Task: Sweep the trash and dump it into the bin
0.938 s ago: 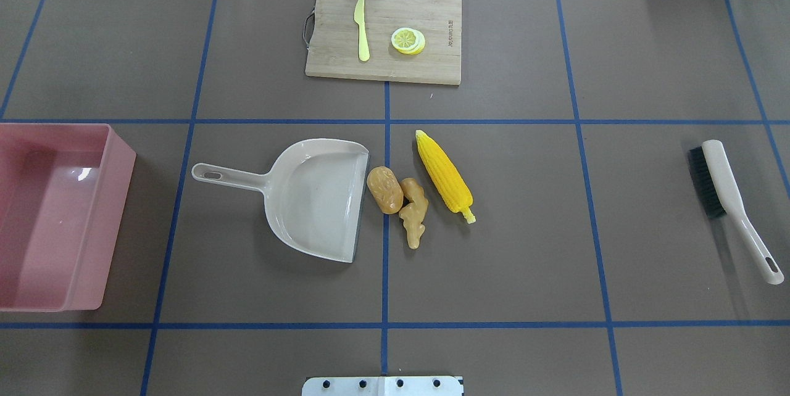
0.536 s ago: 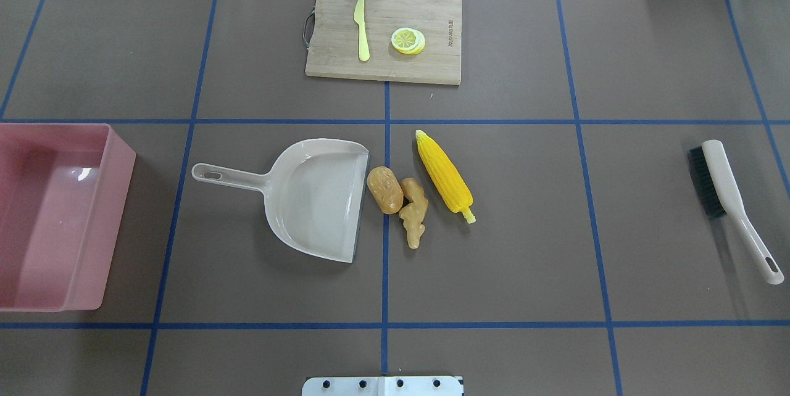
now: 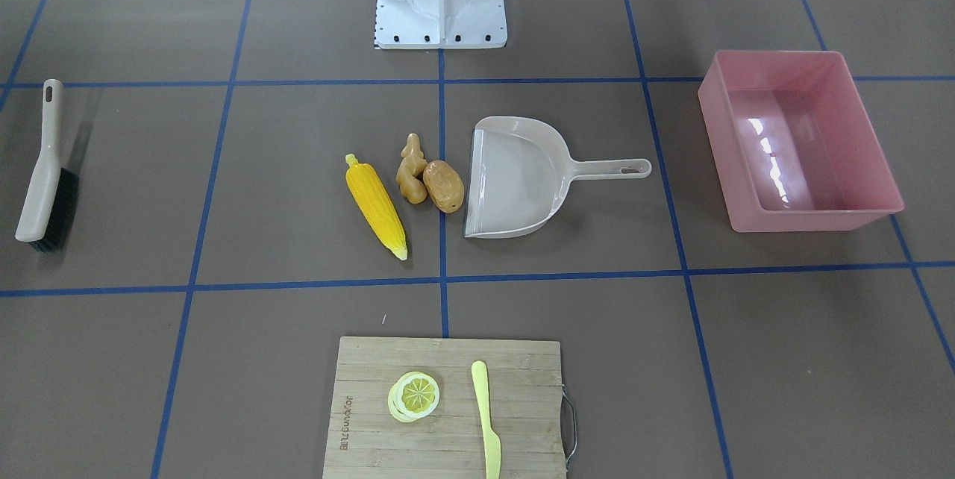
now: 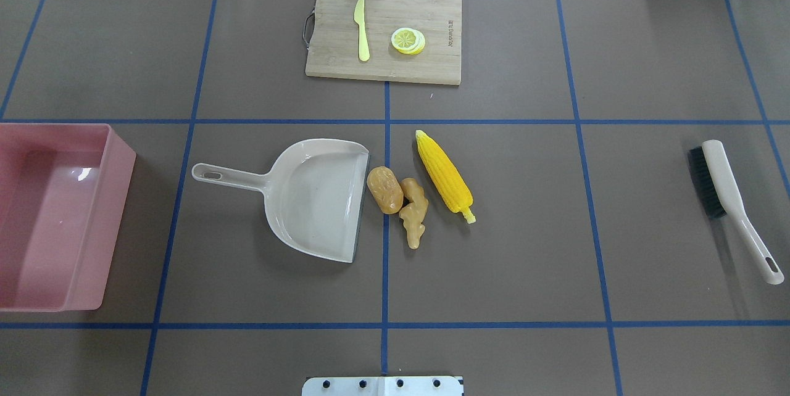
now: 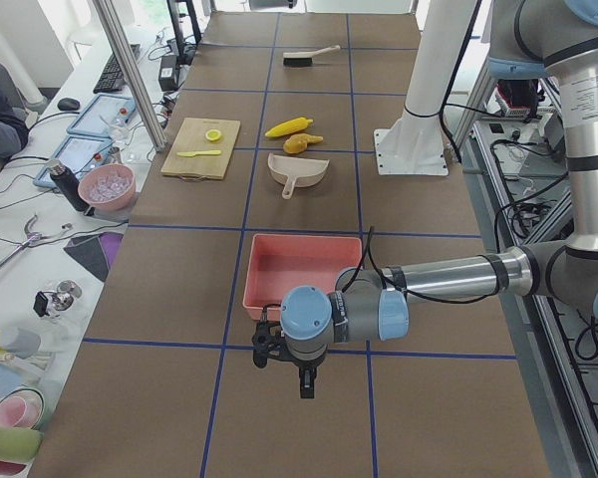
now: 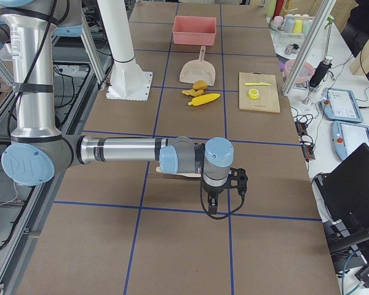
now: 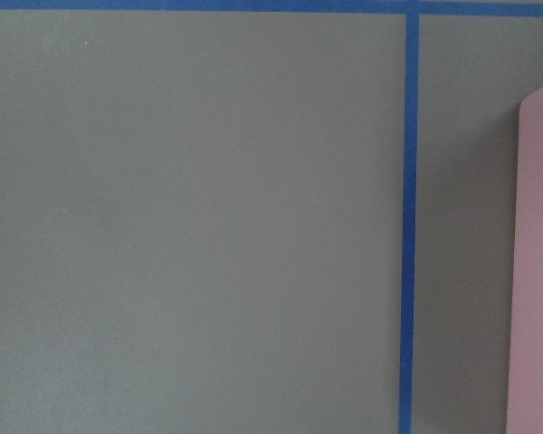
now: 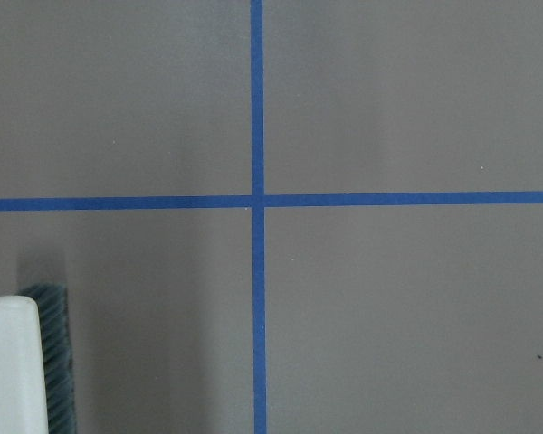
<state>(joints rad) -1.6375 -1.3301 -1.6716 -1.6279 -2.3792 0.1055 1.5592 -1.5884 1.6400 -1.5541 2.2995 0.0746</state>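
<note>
The trash lies mid-table: a yellow corn cob (image 4: 444,179), a tan ginger root (image 4: 415,211) and a brown potato (image 4: 384,189), the potato touching the open lip of the beige dustpan (image 4: 315,198). The pink bin (image 4: 117,186) stands empty at the overhead view's left edge. My left gripper (image 5: 299,383) hangs over bare table just beyond the bin; the left wrist view shows only the bin's edge (image 7: 538,271). My right gripper (image 6: 212,206) hangs beside the brush (image 8: 18,362). Both show only in the side views, so I cannot tell whether they are open or shut.
A beige brush with black bristles (image 4: 722,189) lies at the far right. A wooden cutting board (image 4: 432,13) at the back carries a pale yellow knife (image 4: 361,29) and a lemon slice (image 4: 408,40). The robot's base plate (image 3: 440,16) sits at the near edge.
</note>
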